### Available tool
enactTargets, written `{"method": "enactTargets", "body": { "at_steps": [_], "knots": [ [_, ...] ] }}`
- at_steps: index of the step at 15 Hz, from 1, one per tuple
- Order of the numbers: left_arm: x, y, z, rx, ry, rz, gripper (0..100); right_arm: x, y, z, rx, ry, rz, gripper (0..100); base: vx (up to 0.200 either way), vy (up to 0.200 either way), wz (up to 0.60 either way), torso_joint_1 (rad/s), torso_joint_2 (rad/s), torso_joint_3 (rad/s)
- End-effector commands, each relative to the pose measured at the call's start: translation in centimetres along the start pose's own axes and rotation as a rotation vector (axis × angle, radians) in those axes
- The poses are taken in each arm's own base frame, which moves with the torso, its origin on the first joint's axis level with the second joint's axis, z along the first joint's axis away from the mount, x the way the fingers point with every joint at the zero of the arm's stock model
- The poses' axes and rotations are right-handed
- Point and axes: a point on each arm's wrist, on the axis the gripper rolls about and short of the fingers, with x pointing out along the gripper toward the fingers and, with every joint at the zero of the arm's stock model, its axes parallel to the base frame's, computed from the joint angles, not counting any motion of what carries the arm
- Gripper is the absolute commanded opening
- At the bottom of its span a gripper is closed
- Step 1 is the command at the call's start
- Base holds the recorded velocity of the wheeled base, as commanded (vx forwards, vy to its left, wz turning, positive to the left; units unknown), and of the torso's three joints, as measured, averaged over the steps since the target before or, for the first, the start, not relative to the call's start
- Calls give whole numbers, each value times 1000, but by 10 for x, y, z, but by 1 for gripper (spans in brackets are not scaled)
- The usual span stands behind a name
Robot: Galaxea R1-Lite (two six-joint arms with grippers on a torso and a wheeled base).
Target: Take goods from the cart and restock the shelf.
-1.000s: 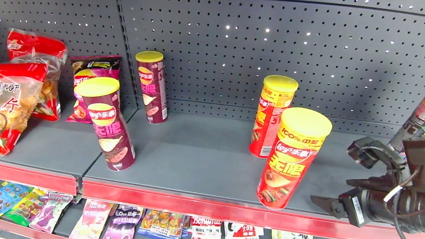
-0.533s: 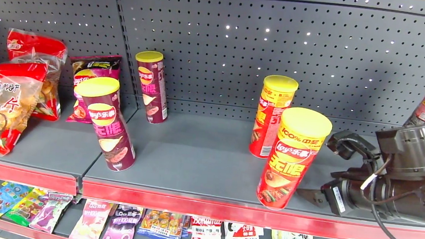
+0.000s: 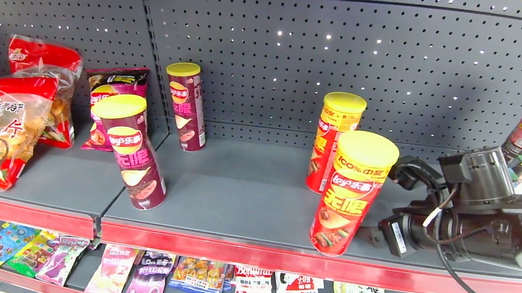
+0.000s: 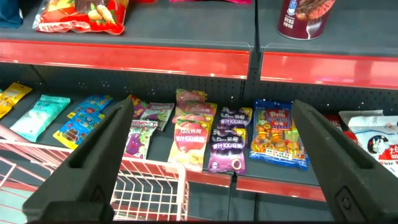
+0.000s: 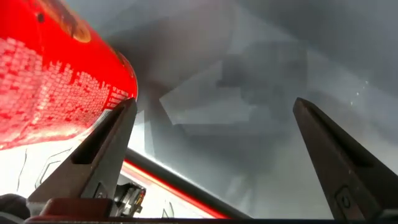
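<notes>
Front can (image 3: 354, 192) before rear can (image 3: 334, 141), on shelf (image 3: 237, 196)

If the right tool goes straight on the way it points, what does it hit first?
Probably the front red chip can: one finger of the open right tool sits close at its side, the can outside the gap. Between the fingers only bare shelf shows, though depth is unclear.

Head camera overlooks the shelf (image 3: 237, 196); left wrist faces its candy bags (image 4: 205, 134) from farther off; right wrist hugs the red can (image 5: 50, 74).
</notes>
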Motion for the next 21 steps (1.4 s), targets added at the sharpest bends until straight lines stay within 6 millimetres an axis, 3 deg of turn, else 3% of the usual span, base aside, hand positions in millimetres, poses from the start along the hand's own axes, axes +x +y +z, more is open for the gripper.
{"method": "enactTargets", "body": {
  "at_steps": [1,8,14,21],
  "knots": [
    [0,0,0,1,2,0,100,3,2,3,-4,-1,5,100,0,0,0,0,0,0],
    [0,0,0,0,2,0,100,2,3,-3,-8,14,7,100,0,0,0,0,0,0],
    [0,0,0,1,2,0,100,-25,7,-23,-23,-11,63,100,0,0,0,0,0,0],
    [0,0,0,1,1,0,100,-34,17,-17,-45,-88,129,100,0,0,0,0,0,0]
  ]
}}
